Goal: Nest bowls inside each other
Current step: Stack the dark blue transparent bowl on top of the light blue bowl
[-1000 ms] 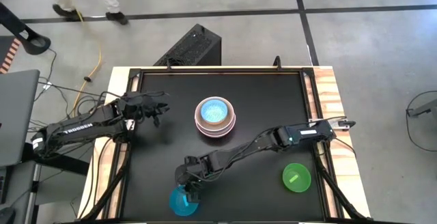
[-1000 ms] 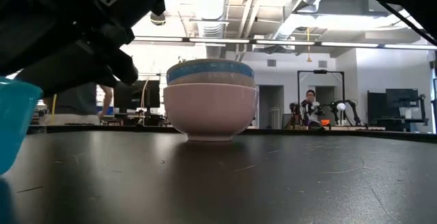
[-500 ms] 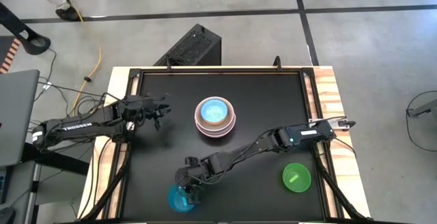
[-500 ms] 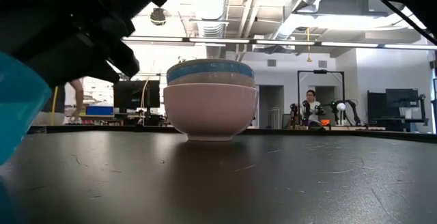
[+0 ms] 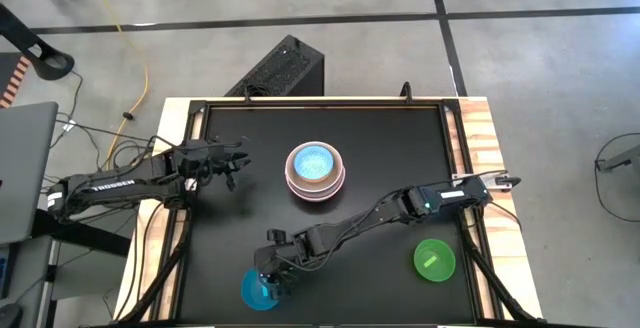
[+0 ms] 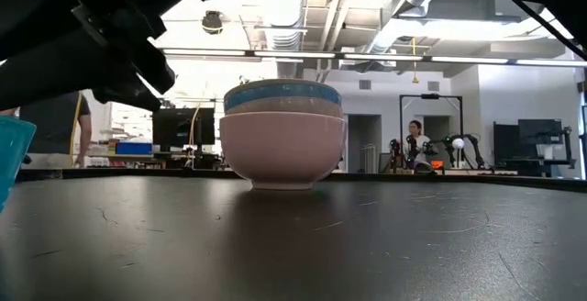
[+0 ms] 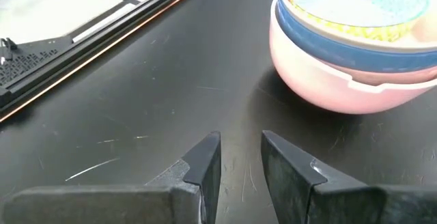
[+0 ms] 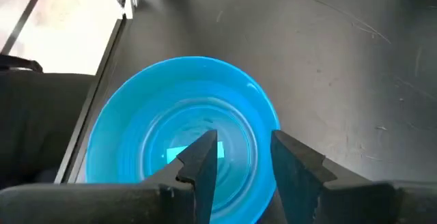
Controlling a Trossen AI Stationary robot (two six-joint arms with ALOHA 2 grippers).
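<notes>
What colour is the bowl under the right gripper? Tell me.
Cyan bowl; clearest in the right wrist view.

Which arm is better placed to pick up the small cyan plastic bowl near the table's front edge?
Right. The right gripper is at the small cyan plastic bowl, its fingers straddling the rim. The left gripper waits far off beside the pink-bottomed stack of bowls.

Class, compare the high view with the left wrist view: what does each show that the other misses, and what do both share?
Only the high view shows the small green plastic bowl, the small cyan plastic bowl and the right gripper over it. Only the left wrist view shows the left gripper's jaws standing slightly apart with nothing between them. Both show the stack of nested bowls in the round pink plastic bowl on the black table.
</notes>
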